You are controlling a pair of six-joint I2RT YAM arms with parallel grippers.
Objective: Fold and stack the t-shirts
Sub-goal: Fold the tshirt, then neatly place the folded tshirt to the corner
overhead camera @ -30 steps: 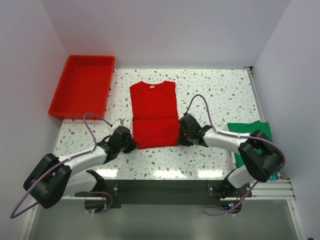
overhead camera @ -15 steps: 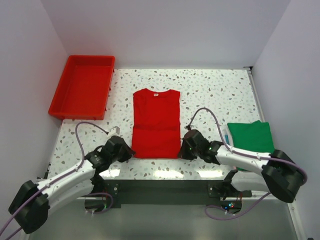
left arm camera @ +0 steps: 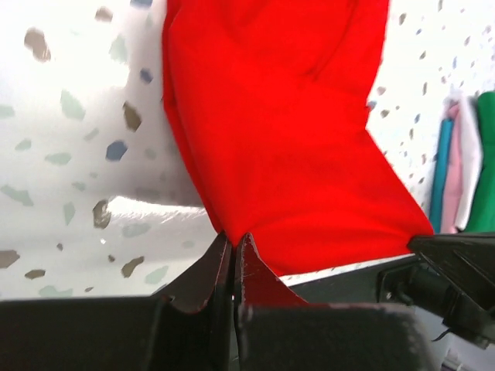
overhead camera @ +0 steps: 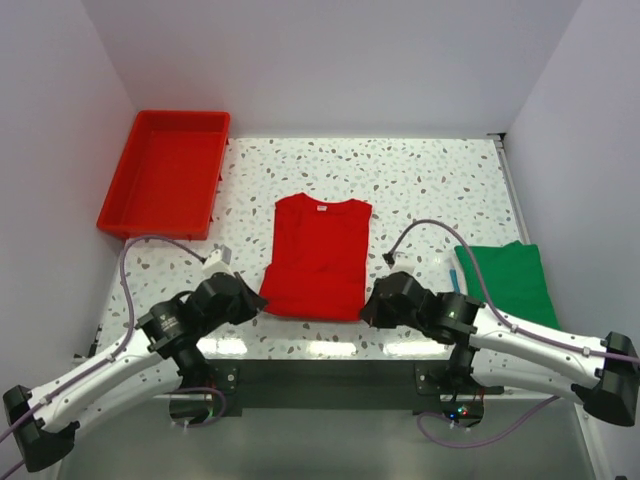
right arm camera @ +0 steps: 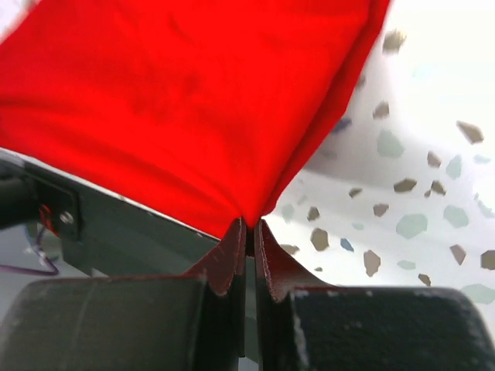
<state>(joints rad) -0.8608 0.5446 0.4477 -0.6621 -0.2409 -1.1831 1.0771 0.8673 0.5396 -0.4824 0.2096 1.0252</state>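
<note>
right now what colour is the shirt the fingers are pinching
The t-shirt is plain bright red, clearest in the top external view.

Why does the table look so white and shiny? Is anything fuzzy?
Top view: sharp, light glares along the near edge of the table. Left wrist: table washed out white, fingers blurry up close. Right wrist: same glare, shirt slightly soft.

The red t-shirt [overhead camera: 318, 255] lies before me, sleeves folded in, collar far, near corners lifted; the green t-shirt [overhead camera: 505, 280] sits folded at my right.
</note>
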